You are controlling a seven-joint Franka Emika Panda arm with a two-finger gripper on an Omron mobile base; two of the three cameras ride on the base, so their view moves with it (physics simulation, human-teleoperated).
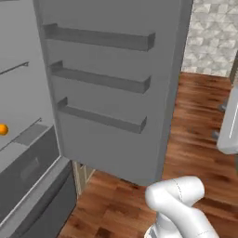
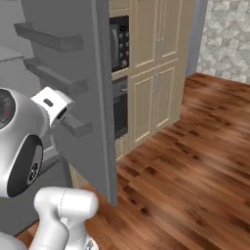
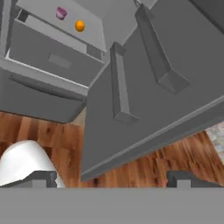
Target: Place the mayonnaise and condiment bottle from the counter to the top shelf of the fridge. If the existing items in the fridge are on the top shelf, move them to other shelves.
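The fridge (image 1: 28, 93) stands open, its door (image 1: 111, 93) swung wide with three narrow door racks (image 1: 100, 38) on its inner face. Inside, on a shelf (image 3: 65, 22) just above the boxy drawer (image 3: 48, 57), a small pink cup (image 3: 61, 13) and an orange fruit (image 3: 79, 26) sit near each other, apart. The gripper (image 3: 111, 178) hangs in front of the door's inner face, level with the racks, jaws spread wide and holding nothing.

Plain grey fridge (image 1: 28, 153), its door (image 1: 111, 93) the same flat grey. Small orange fruit (image 3: 79, 26) beside a pink-purple cup (image 3: 61, 13). Reddish-brown wood-grain floor (image 2: 195, 171), beige cabinets (image 2: 151, 73), mottled grey-white stone wall (image 2: 227, 39), black oven (image 2: 119, 44).
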